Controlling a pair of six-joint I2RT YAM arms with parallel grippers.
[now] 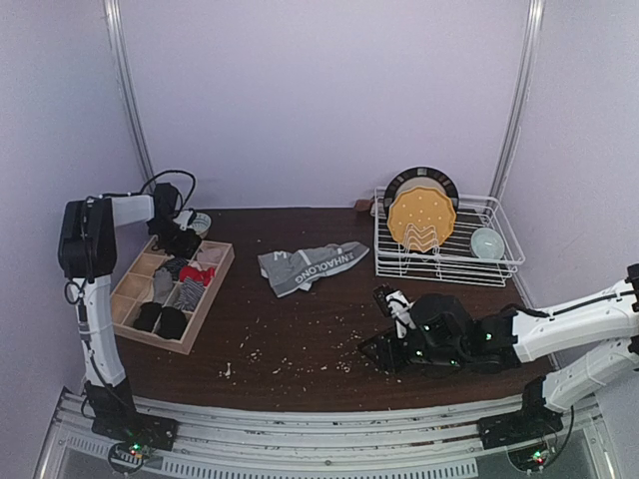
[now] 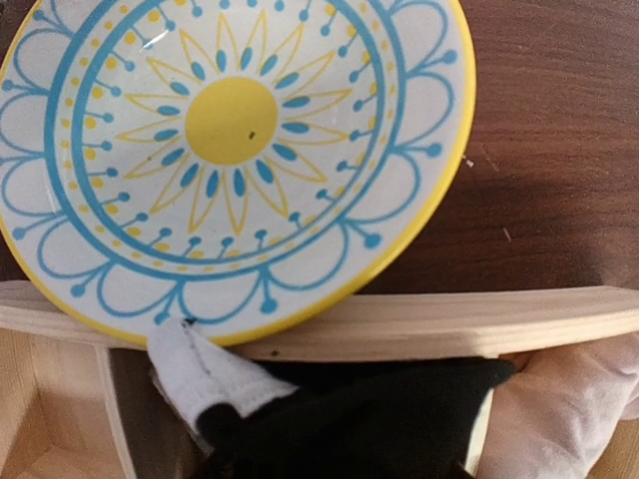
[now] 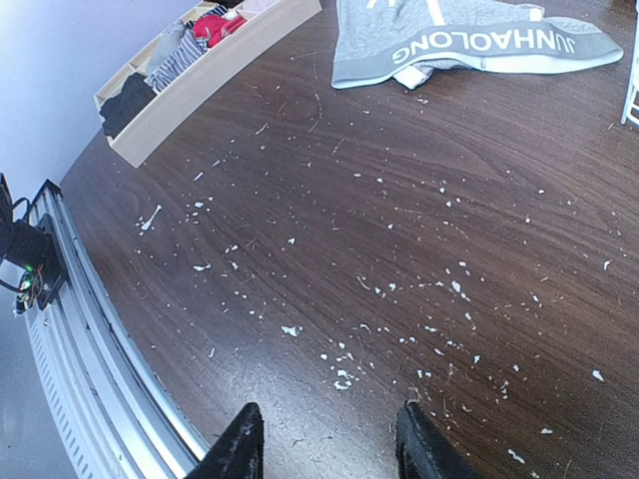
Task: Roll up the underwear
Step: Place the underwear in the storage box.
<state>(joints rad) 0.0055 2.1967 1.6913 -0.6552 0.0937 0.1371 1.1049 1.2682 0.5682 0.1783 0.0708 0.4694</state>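
Grey underwear with a white-lettered waistband (image 1: 312,264) lies spread flat on the table's middle; it also shows at the top of the right wrist view (image 3: 469,40). My left gripper (image 1: 180,238) is at the far end of the wooden divider box (image 1: 205,299). In the left wrist view, black underwear (image 2: 379,419) with a white tag (image 2: 205,374) fills the space at my jaws, inside a box compartment; my fingers are hidden by it. My right gripper (image 1: 379,349) (image 3: 329,449) is open and empty, low over the bare table, near of the grey underwear.
A patterned blue-and-yellow bowl (image 2: 230,130) (image 1: 200,222) sits against the box's far wall (image 2: 449,324). Several rolled cloths fill the box compartments (image 1: 170,294). A white dish rack (image 1: 444,261) with a yellow plate (image 1: 421,222) stands back right. White crumbs litter the table (image 3: 399,279).
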